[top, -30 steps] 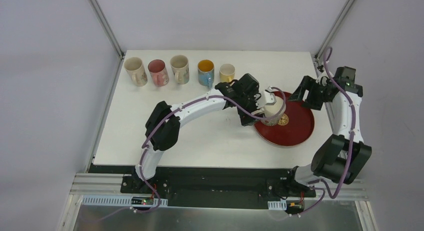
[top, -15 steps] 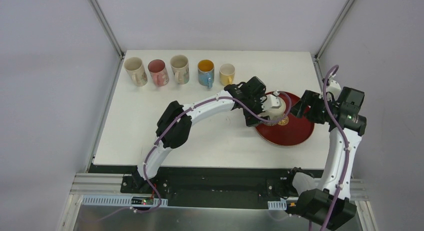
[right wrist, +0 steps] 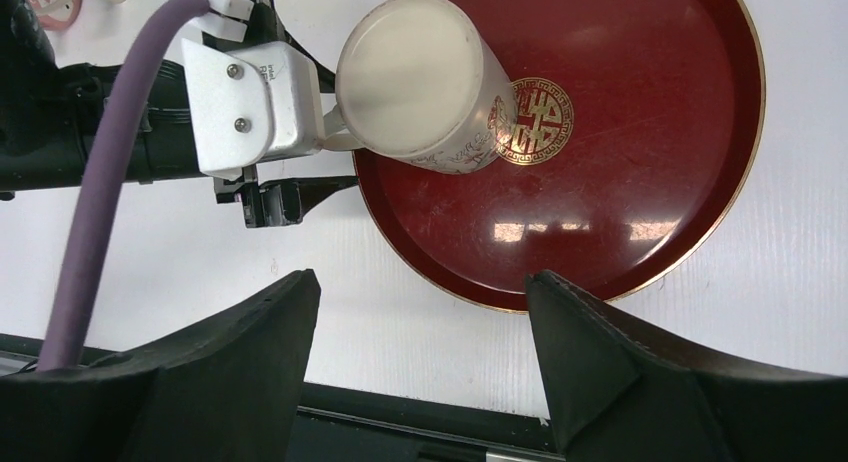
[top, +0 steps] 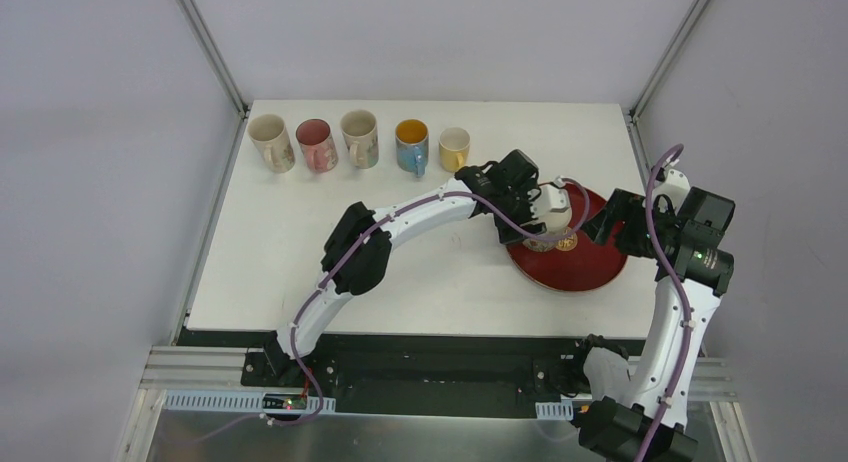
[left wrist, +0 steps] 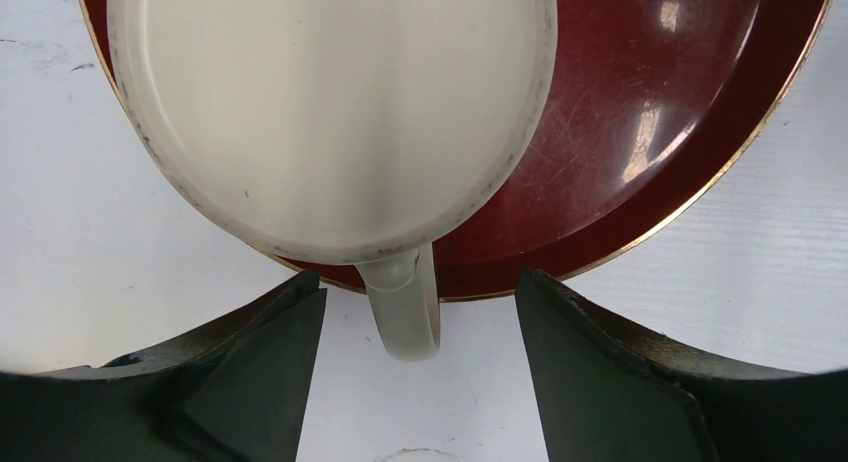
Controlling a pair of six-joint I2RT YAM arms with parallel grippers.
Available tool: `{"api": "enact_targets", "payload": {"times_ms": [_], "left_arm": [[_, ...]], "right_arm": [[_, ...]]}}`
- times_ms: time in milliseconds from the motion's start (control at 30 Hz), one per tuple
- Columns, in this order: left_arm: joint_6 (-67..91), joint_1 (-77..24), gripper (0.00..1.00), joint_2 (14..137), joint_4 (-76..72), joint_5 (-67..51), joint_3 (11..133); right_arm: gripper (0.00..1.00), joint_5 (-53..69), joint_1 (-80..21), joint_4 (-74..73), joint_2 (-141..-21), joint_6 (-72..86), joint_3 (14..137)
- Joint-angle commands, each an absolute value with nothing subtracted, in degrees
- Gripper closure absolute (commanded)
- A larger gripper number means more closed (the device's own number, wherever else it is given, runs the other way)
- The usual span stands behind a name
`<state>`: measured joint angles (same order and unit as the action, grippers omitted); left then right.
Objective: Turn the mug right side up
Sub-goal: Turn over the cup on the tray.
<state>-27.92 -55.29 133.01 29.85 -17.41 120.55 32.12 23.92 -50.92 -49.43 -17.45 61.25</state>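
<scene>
A cream mug (left wrist: 330,112) stands upside down on the left part of a dark red plate (left wrist: 690,132), its base facing up. Its handle (left wrist: 405,312) sticks out over the plate's rim toward my left gripper (left wrist: 420,322). The handle lies between the open jaws, with a gap on each side. From above, the mug (top: 553,210) sits right at the left gripper (top: 535,220). My right gripper (top: 610,224) hovers open over the plate's right edge, holding nothing. In the right wrist view the mug (right wrist: 420,82) and plate (right wrist: 620,182) lie ahead of the right gripper (right wrist: 420,322).
Several upright mugs (top: 360,137) line the table's back edge, from a beige one (top: 270,142) at the left to a small yellow one (top: 454,147) close behind the left wrist. The table's right edge (top: 640,182) runs just beyond the plate.
The left arm has reached farther right and its jaws have narrowed around the mug's handle. The right arm has swung toward the near side, its gripper now by the plate's right edge.
</scene>
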Motion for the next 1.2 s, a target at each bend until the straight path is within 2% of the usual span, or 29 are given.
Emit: {"api": "enact_targets", "payload": {"times_ms": [0, 200, 800, 1167], "left_arm": [[-28.12, -55.18, 0.29, 134.11, 29.88, -17.33, 124.25], [-28.17, -55.11, 0.4, 135.85, 29.88, -15.39, 125.65], [-25.87, -55.16, 1.0, 136.04, 29.98, -13.67, 125.75], [-16.37, -54.0, 1.0, 134.25, 29.94, -16.24, 129.09]], "right_arm": [[0.17, 32.12, 24.59, -51.5, -48.04, -16.92, 61.74], [0.17, 33.05, 24.67, -51.56, -47.34, -16.62, 61.82], [0.17, 33.77, 24.78, -50.37, -47.63, -16.27, 60.67], [0.17, 35.13, 25.18, -50.19, -49.21, -14.99, 61.78]]}}
